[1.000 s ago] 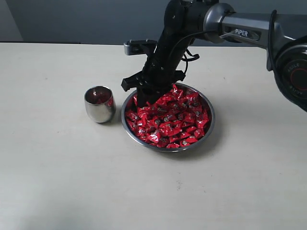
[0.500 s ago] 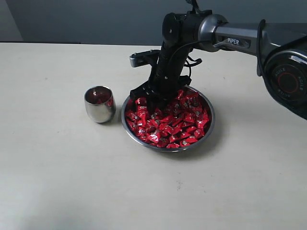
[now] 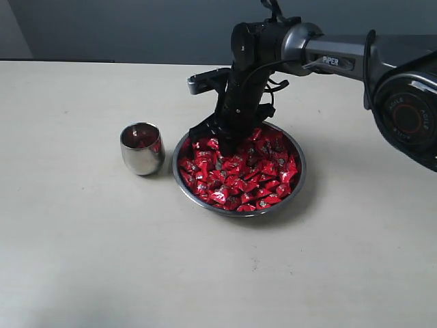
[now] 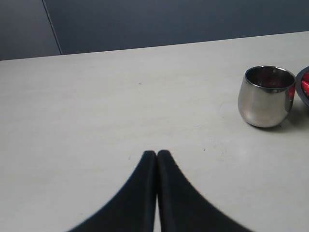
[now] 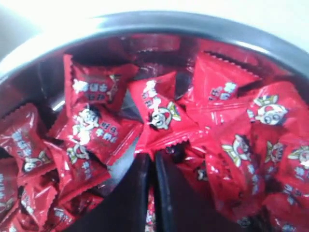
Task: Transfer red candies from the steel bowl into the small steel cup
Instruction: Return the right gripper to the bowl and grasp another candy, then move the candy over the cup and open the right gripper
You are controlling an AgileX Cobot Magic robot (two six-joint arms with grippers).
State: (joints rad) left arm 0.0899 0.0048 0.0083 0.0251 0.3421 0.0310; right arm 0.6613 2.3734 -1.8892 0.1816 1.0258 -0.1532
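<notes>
Red candies transfer: left claw pinched closed, parked over bare surface; small steel cup upright just beside steel bowl for short carry; candies heaped in bowl, right claw near-closed at wrapper edge, grip unconfirmed

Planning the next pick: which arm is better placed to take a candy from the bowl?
Right. The right gripper sits among the red candies in the steel bowl; the left gripper hangs over the table, apart from the bowl.
</notes>
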